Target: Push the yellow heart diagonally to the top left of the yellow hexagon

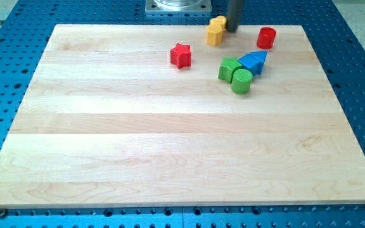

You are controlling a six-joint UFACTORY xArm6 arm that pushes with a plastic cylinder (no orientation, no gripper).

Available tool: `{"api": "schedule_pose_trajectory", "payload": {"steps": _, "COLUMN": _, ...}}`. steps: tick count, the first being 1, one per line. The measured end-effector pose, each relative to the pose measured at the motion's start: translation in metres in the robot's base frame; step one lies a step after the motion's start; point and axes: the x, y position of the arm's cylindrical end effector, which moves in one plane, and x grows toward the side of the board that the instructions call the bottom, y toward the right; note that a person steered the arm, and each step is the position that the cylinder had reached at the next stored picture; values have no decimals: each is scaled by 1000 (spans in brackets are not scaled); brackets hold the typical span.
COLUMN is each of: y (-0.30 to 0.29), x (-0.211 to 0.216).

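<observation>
Two yellow blocks touch each other near the view's top edge of the board. The upper one [218, 24] looks like the heart. The lower one [214, 37] looks like the hexagon, though the shapes are hard to make out. The heart sits just above and slightly right of the hexagon. My tip [232, 30] is right next to the heart's right side, touching it or nearly so. The rod rises out of the view's top.
A red star [180, 55] lies left of and below the yellow pair. A red cylinder [266, 37] stands to the right of my tip. Below are a green block [229, 68], a green cylinder [241, 81] and blue blocks [253, 61], clustered together.
</observation>
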Motion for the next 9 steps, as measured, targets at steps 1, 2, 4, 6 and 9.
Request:
{"api": "schedule_pose_trajectory", "payload": {"steps": 1, "y": -73, "x": 60}}
{"api": "schedule_pose_trajectory", "payload": {"steps": 2, "y": -61, "x": 79}}
{"api": "schedule_pose_trajectory", "payload": {"steps": 4, "y": 23, "x": 20}}
{"api": "schedule_pose_trajectory", "payload": {"steps": 6, "y": 21, "x": -8}}
{"api": "schedule_pose_trajectory", "payload": {"steps": 9, "y": -32, "x": -7}}
